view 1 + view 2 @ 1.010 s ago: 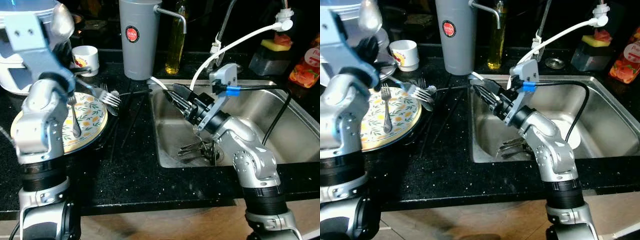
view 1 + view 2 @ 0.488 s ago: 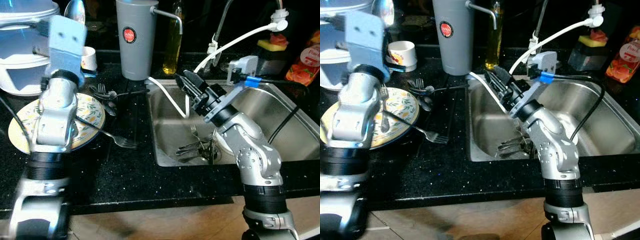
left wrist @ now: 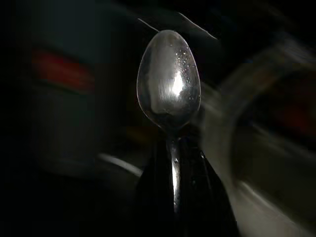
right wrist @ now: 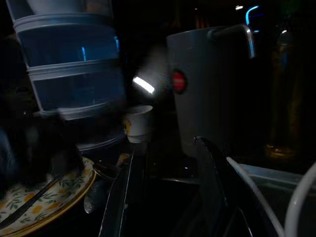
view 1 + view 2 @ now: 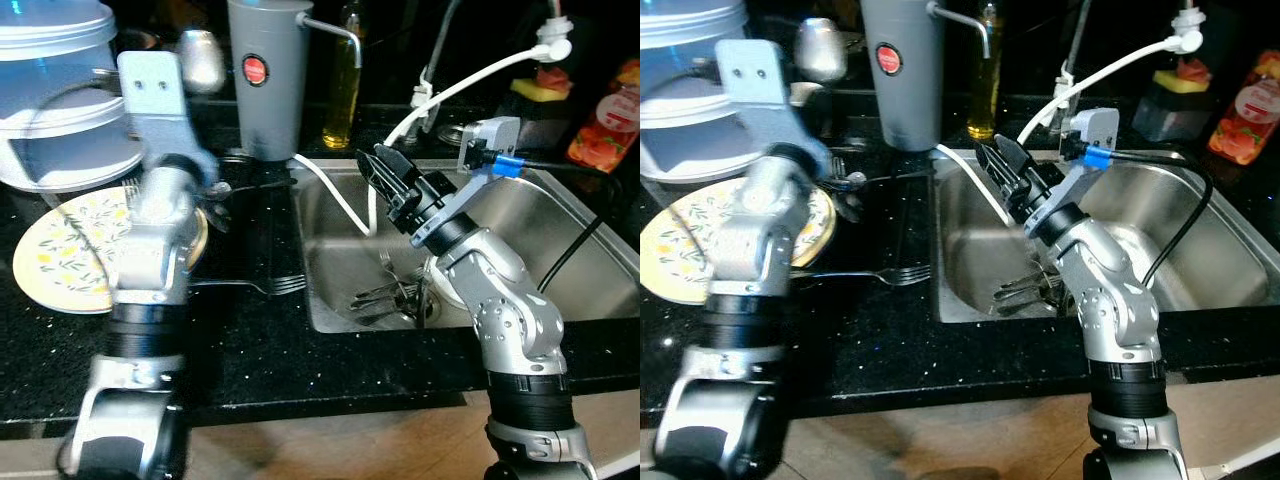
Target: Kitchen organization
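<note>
Gripping a spoon upright, the left tool sits upper left. Keep it level toward the sink; the right tool gapes empty.

Silver spoon bowl upward, handle clamped between black jaws, dark blurred background

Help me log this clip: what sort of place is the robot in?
A home kitchen, at a black countertop. A steel sink holds cutlery, a patterned plate and a fork lie on the counter, and the left gripper holds a spoon.
</note>
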Tool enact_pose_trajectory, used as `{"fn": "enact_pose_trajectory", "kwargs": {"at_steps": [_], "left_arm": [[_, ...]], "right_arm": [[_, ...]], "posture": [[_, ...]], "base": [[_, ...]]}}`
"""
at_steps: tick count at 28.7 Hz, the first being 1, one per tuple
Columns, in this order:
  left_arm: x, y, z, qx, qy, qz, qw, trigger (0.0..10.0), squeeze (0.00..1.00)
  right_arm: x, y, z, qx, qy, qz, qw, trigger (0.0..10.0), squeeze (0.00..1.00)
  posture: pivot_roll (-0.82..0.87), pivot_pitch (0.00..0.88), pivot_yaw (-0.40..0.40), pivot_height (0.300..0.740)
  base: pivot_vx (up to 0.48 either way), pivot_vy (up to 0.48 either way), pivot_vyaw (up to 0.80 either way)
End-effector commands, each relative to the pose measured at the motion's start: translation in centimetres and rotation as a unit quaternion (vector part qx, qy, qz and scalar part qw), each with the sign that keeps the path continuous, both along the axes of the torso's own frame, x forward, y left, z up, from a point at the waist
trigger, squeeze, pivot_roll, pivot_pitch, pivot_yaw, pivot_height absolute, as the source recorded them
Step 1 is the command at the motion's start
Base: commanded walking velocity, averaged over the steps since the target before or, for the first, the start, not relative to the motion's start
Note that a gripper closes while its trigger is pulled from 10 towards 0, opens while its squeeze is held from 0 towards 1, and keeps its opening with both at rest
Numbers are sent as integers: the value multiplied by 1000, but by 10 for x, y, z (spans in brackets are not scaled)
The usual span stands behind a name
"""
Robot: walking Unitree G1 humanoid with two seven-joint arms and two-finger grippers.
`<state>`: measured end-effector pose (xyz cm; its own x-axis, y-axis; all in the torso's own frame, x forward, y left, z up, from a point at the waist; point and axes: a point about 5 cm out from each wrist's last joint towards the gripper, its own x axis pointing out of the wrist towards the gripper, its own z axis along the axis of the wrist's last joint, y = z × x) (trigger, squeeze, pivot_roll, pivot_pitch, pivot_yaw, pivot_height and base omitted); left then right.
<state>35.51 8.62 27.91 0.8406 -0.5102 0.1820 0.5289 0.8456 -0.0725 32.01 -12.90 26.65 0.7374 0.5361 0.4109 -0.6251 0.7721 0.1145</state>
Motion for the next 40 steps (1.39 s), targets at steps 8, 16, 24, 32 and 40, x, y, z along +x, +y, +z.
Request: {"fn": "enact_pose_trajectory", "kwargs": {"at_steps": [8, 16, 24, 32, 40], "left_arm": [[17, -51, -46, 43, 120, -84, 988, 10000, 294], [15, -30, 13, -96, -21, -112, 989, 10000, 0], [14, 28, -3, 219, -59, 56, 972, 10000, 0], [-8, 78, -27, 125, 65, 167, 976, 10000, 0], [-21, 135, -40, 95, 128, 364, 917, 10000, 0]], "right_arm": [[-2, -7, 8, 7, -9, -14, 1000, 10000, 0], [-5, -9, 9, 12, -10, -19, 1000, 10000, 0], [-6, -4, 7, 14, -6, -7, 1000, 10000, 0], [-9, 1, 0, 17, 6, 2, 1000, 10000, 0], [-7, 4, -5, 17, 18, 9, 1000, 10000, 0]], "posture": [[84, 0, -8, 740], [79, 0, -9, 740], [107, 8, -9, 740], [121, 24, -7, 740], [149, 38, -21, 740]], "base": [[0, 0, 0], [0, 0, 0], [0, 0, 0], [0, 0, 0], [0, 0, 0]]}}
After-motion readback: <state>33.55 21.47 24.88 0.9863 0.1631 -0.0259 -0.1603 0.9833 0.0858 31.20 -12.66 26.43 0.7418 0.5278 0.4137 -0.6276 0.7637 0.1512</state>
